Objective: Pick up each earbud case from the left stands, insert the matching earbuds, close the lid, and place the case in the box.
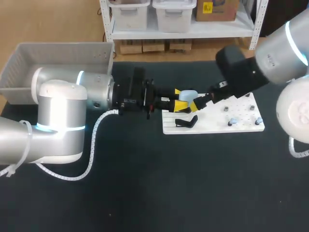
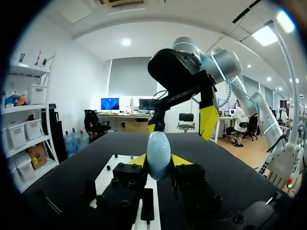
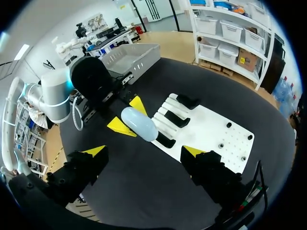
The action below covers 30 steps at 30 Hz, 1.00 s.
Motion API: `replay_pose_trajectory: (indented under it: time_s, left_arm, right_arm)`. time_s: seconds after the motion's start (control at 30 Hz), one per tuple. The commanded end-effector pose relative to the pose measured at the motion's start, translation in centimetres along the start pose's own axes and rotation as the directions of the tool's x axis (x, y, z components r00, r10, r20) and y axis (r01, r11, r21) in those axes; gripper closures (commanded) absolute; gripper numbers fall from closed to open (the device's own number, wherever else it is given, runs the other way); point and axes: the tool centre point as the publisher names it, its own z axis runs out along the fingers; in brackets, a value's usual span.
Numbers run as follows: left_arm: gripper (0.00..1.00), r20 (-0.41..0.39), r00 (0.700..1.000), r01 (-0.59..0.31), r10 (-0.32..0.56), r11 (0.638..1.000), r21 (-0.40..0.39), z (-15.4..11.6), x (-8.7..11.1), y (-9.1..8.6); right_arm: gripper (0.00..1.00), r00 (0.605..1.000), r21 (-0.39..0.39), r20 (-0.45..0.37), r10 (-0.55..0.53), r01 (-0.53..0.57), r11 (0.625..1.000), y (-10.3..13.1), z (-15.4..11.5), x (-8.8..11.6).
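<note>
Left gripper (image 1: 181, 105) is clamped on the pale blue earbud case (image 1: 188, 94), holding it over the left end of the white stand board (image 1: 244, 126). Right gripper (image 3: 144, 152) hangs close above it, fingers spread wide. Grey box (image 1: 19, 63) sits well apart on the desk (image 1: 145, 183).

Head view: fixed high behind the robot, looking down over the table (image 1: 145, 193). Left wrist view low, close, level along its fingers (image 2: 137, 160); right wrist view higher, tilted down. All three share the earbud case (image 1: 188, 94) and white board (image 1: 212, 126).
</note>
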Motion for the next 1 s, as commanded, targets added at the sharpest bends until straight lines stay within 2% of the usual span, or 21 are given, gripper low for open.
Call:
replay_pose_trajectory:
  time_s: [0.03, 1.0]
  left_arm:
    - [1.0, 0.004, 1.0, -0.003, 0.003, 1.0, -0.004, 0.0, 0.1, -0.1]
    - [1.0, 0.004, 1.0, -0.003, 0.003, 1.0, -0.004, 0.0, 0.1, -0.1]
  right_arm:
    - [0.0, 1.0, -0.003, -0.007, 0.002, -0.002, 1.0, -0.2, 0.7, -0.5]
    - [0.0, 0.998, 0.027, 0.02, 0.059, -0.06, 0.998, -2.4, 1.5, -1.6]
